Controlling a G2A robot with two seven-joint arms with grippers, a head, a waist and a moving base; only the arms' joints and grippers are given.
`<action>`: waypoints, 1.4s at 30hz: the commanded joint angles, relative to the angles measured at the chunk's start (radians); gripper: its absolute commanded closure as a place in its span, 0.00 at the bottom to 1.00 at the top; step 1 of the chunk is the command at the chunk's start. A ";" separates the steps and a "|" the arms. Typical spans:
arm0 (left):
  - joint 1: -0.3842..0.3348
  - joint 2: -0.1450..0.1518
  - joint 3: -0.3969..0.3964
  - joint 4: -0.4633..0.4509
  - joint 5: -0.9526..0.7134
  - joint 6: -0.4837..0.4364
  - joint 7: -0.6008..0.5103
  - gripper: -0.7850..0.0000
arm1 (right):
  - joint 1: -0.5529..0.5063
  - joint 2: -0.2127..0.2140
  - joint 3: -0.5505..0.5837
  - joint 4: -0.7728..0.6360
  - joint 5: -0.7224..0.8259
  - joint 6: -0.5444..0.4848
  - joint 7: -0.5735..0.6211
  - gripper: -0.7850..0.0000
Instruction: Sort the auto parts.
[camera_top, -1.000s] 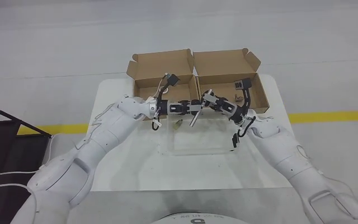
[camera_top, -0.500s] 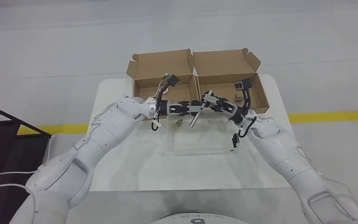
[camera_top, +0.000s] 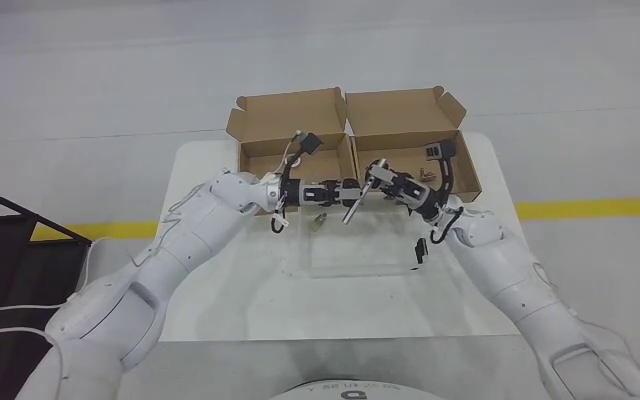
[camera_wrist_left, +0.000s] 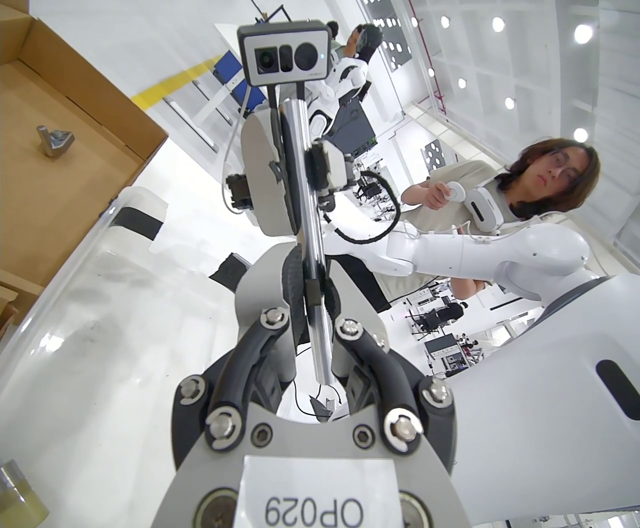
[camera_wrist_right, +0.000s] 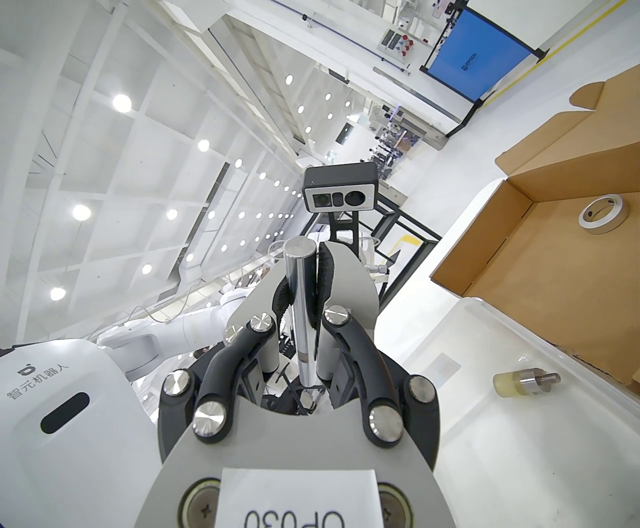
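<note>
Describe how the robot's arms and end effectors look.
The left arm and right arm have glossy white rounded shells, black wrist sections and looped black cables. The left end effector and right end effector each have black ribbed pads, black linkages with silver bolts, and a grey plate bearing a white label.

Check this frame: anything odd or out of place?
One thing: the left gripper and the right gripper are both shut on the same metal rod, held over the clear tray. It looks like a mid-air handover rather than a fault. Nothing appears spilled or damaged.
</note>
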 joint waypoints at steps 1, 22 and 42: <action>-0.002 -0.001 0.000 0.000 -0.005 0.003 -0.003 0.68 | -0.003 -0.002 0.000 -0.001 0.040 0.023 0.017 1.00; -0.007 0.011 -0.022 0.028 -0.021 -0.003 0.003 0.15 | 0.020 0.021 0.217 0.205 0.076 0.014 -0.038 1.00; -0.022 0.005 -0.007 0.035 -0.016 0.010 -0.010 0.15 | -0.065 0.046 0.323 0.123 -0.666 0.328 -0.531 1.00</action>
